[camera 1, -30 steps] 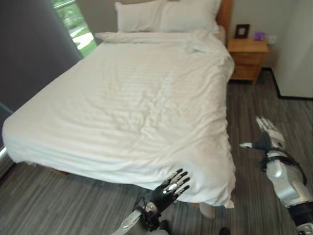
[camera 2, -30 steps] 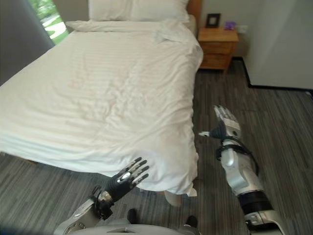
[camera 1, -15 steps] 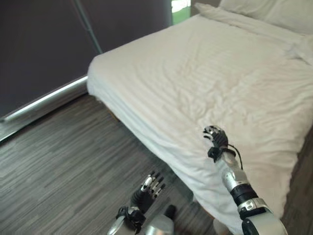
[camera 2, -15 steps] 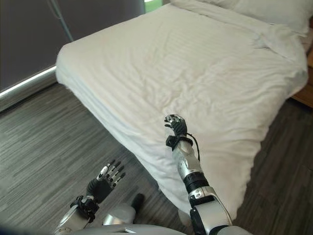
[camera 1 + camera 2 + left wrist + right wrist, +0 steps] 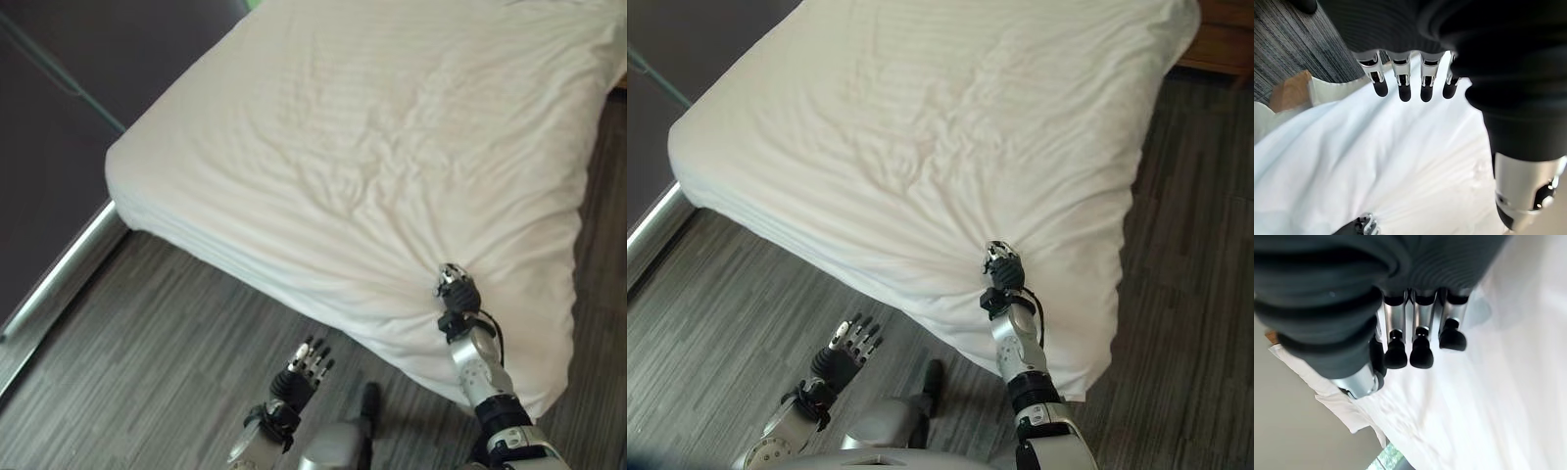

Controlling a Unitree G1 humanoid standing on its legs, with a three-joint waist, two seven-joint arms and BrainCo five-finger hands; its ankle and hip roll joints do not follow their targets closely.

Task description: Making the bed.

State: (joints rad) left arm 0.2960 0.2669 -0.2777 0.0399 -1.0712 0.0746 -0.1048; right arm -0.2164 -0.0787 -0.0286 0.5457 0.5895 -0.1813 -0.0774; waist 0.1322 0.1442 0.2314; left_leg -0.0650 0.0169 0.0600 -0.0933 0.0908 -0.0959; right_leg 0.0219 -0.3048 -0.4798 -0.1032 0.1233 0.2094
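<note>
Right hand, fingers curled, is being pressed into the duvet edge; a clamp on cloth cannot be told, likely for straightening.

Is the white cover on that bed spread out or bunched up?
Spread out: the white cover lies across the whole bed, with a few creases near the right hand at its edge.

White duvet spread over the bed, creased mid-surface, draping off the near edge.

bed head end cut off by the upper edge, right hand fingertips against the white duvet, grip too small to tell
</note>
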